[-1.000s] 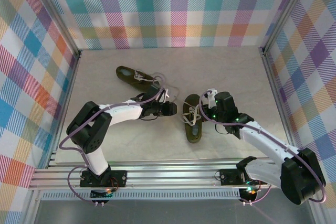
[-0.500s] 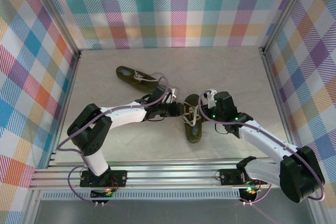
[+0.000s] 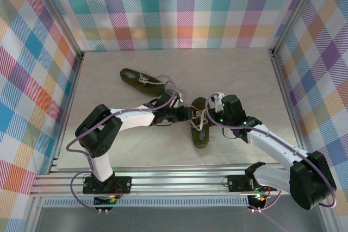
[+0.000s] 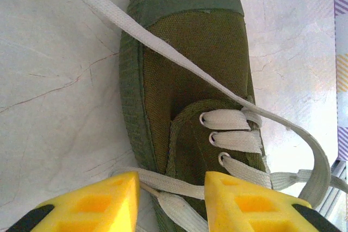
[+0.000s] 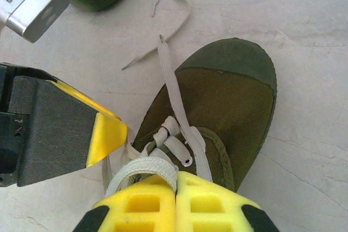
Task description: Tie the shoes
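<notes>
near shoe (image 4: 196, 52): mid-table, flat on its sole, between the two grippers; eyelets laced, no bow yet.
far shoe (image 3: 142, 81): behind and to the left, well apart from near shoe; laces loose on table (image 3: 239, 74).
right gripper (image 5: 175, 180): clenched, pads tight together on lace loop (image 5: 142, 169) just above the tongue.
left gripper (image 4: 171, 183): jaws parted, clamping nothing; cross strand (image 4: 163, 184) lying in the gap at the shoe's side.
long free lace (image 4: 179, 60): draped diagonally over the toe cap, slack, running off both sides.
step (judged): probably setting up first crossing or loop on near shoe; early in task, neither shoe tied.
risk 1: lace loop slipping from the right pads under a hard pull. Flat lace, thin pinch right at the tips.
risk 2: left jaws closing on the wrong strand, or on canvas as well. Strands stacked close there.
risk 3: near shoe dragging or twisting. Looks light and unanchored, so a sideways tug would likely shift it, not tighten the lace.
risk 4: fingers of both grippers just beside each other; a knock if either swings inward.
risk 5: long free lace snagging under the sole or on a finger, jamming the knot.
</notes>
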### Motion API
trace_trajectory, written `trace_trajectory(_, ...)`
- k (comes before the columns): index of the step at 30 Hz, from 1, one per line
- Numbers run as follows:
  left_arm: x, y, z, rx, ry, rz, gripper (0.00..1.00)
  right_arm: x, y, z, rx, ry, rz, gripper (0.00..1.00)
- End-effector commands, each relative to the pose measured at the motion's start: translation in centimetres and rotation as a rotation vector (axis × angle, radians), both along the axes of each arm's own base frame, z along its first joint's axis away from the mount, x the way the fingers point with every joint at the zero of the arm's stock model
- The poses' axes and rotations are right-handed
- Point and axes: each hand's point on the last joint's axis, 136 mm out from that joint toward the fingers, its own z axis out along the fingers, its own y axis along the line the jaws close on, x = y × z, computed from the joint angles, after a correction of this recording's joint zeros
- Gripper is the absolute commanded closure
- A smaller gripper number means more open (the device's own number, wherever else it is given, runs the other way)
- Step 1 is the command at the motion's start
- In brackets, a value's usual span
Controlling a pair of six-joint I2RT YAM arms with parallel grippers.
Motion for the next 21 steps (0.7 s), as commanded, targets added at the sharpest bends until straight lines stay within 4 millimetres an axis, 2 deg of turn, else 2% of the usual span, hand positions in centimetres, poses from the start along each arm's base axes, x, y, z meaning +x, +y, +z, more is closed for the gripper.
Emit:
trace_trajectory(1, -0.3, -0.1, 0.1, -0.012, 0.009, 0.018, 0.63, 0.4, 0.5, 0.9, 0.020, -0.009, 0.008, 1.00)
trace_trajectory(11, -0.9, -1.0, -0.8, -0.034, 0.049, 0.015, 0.61, 0.3, 0.5, 0.7, 0.019, -0.005, 0.009, 1.00)
trace_trajectory(21, -1.4, 0.5, -1.7, 0.025, 0.067, 0.060, 0.57, 0.4, 0.6, 0.9, 0.020, -0.008, 0.014, 1.00)
